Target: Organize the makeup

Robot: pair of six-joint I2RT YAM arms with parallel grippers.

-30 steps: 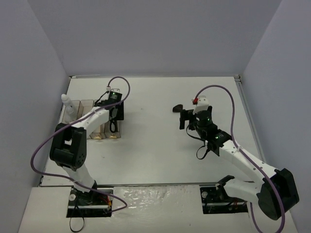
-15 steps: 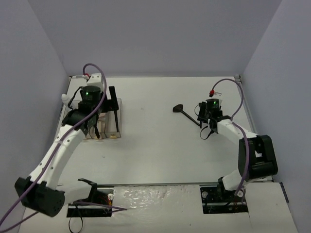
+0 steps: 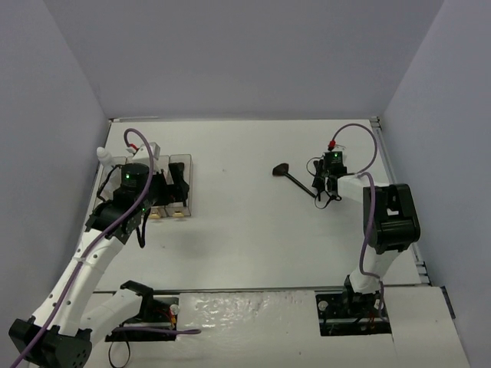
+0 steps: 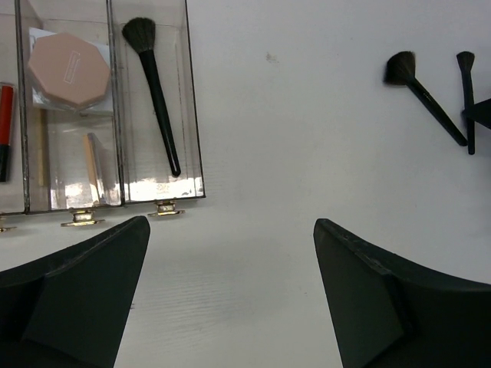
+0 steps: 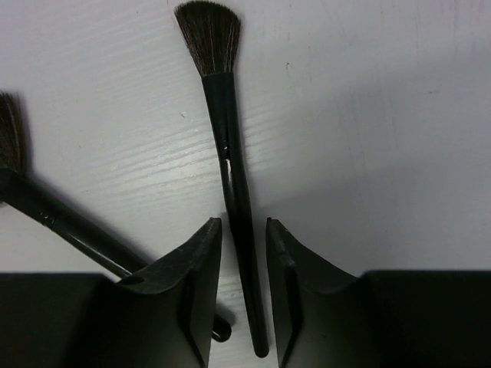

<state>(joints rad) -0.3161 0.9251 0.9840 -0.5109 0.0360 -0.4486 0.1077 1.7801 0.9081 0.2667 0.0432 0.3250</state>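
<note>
- Pickup step is judged in hand: R gripper (image 5: 244,226) is set low over the table (image 3: 245,245) at far right. Its jaws are drawn narrow astride the handle of a flat brush (image 5: 229,153). Slivers of table are seen each side of the handle, so nothing is taken as clamped yet.
- Second brush (image 5: 46,215) lies just beside, its handle passing under one finger (image 5: 192,284); a snag w/ it is poss. on the lift.
- Next move, est.: jaws to be shut fully on the handle, flat brush raised clear, then carried across to the clear bins (image 4: 189,107) at left, well apart.
- L gripper (image 4: 230,291) is held wide open & empty, up above the right side of the clear bins.
- Bin contents, L wrist view:
  - rightmost compartment – one black brush (image 4: 157,100), laid lengthwise
  - middle – pink compact (image 4: 69,69) on a white pad (image 4: 37,37), plus tan pencil (image 4: 92,157)
  - next left – red pencil (image 4: 5,107), mostly cut off
- Room is seen beside the black brush, so that compartment is judged the likely dest.
</note>
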